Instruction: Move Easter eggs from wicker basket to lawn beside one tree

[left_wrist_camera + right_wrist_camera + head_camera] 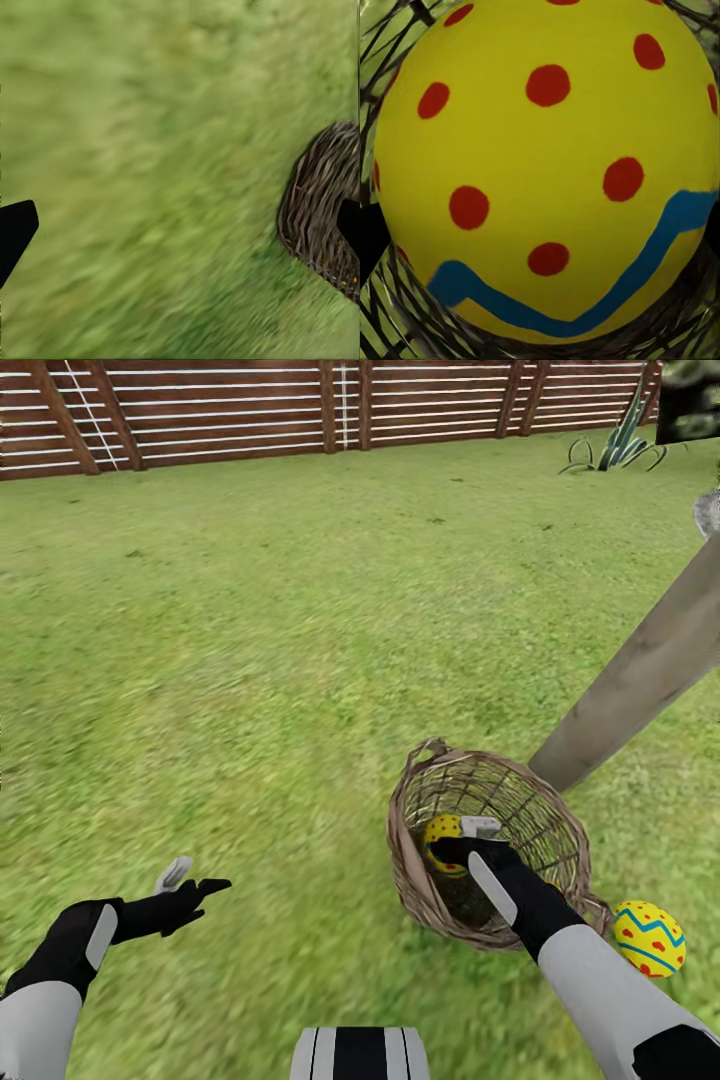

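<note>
The wide green lawn [280, 640] ran back to a brown slatted wooden fence [250, 410] on the far side. At the right, a thick bare grey-brown tree trunk [640, 670] leaned up from the grass, its foot just behind the small tan woven wicker basket [545, 825]. The basket stood near the robot, to the right of centre. Beside the basket on its right, near the trunk, a yellow Easter egg with a blue zigzag band and red marks [649, 938] already lay on the grass.

The right tool [462, 847] reached down inside the basket, right up against a second yellow egg with red dots [547, 165]. In the right wrist view dark finger edges flanked that egg, but whether they pinched it could not be told. A third egg could not be made out.

The left tool [192, 880] hovered over bare grass at the left, its fingers spread wide and holding nothing.

To do the step well, the right tool probably needed to straddle the egg at its widest part, close firmly, and lift straight up clear of the rim so the light basket would not tip, then set the egg down beside the one already near the trunk.
</note>
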